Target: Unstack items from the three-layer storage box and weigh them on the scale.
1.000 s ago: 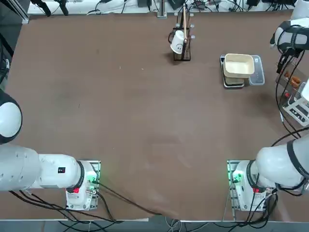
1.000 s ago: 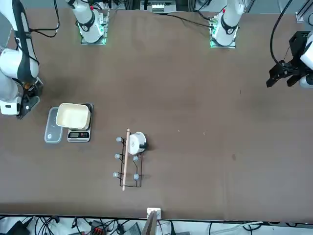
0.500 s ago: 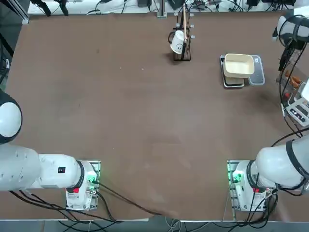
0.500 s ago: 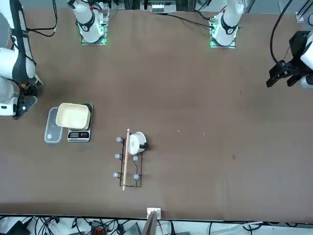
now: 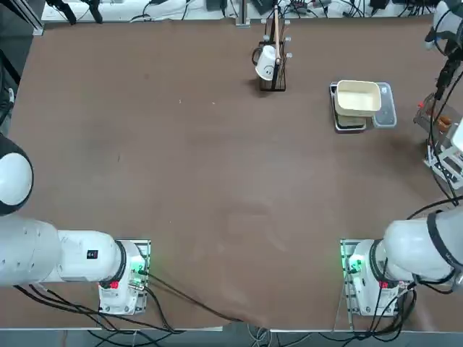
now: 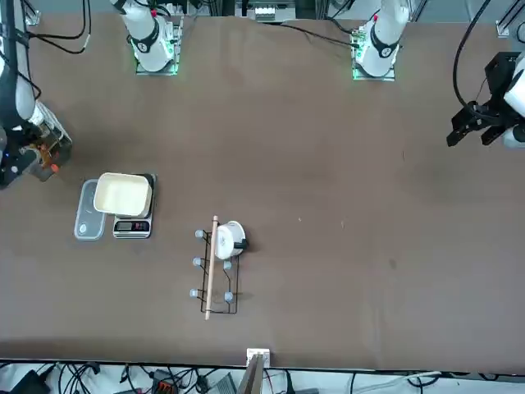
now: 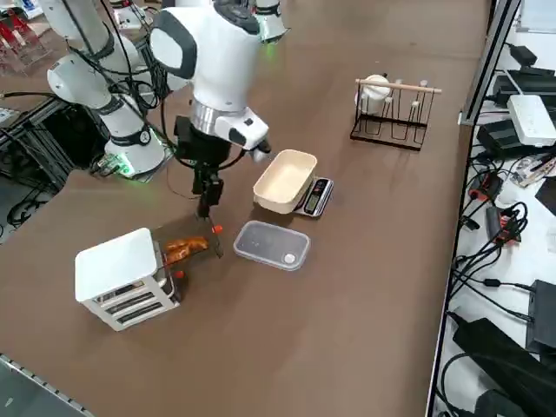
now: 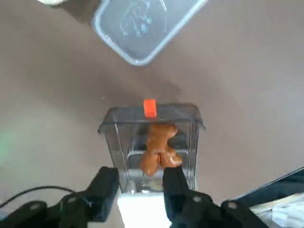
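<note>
The three-layer storage box [image 7: 122, 276] is a white tiered rack at the table's right edge, cut off by the edge of the top view [image 5: 450, 157]. One clear drawer [image 8: 151, 137] with an orange tab is pulled out of it. A reddish-brown lumpy item [image 8: 156, 148] lies inside the drawer [image 7: 185, 248]. My right gripper [image 8: 140, 178] hangs open just above this drawer [image 7: 208, 208], holding nothing. The scale [image 7: 315, 196] carries its empty cream bowl [image 7: 284, 180], seen also in the top view [image 5: 357, 97] and front view [image 6: 123, 194].
A clear plastic lid [image 7: 271, 245] lies flat between the drawer and the scale. A black wire stand with a white cup [image 7: 388, 109] stands further along the far side [image 5: 273, 61]. Cables and devices lie beyond the table edge.
My right arm has lifted and drawn back from the storage box, uncovering the pulled-out drawer. The bowl, scale and lid have not moved.
</note>
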`<state>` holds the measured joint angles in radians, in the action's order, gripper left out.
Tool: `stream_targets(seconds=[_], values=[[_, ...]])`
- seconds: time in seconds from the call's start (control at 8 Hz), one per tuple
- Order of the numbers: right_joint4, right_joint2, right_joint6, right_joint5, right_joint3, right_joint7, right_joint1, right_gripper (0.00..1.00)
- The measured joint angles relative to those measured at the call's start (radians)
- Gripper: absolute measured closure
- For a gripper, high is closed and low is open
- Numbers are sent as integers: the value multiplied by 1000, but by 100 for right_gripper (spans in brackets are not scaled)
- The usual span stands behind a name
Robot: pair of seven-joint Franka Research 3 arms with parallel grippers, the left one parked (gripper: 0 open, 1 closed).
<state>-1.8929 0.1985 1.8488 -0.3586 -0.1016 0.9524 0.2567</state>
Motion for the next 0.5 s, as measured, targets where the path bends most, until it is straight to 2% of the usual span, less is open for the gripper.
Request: stream_targets(seconds=[0.5], values=[[-135, 6, 202, -16, -5, 1, 71, 39]])
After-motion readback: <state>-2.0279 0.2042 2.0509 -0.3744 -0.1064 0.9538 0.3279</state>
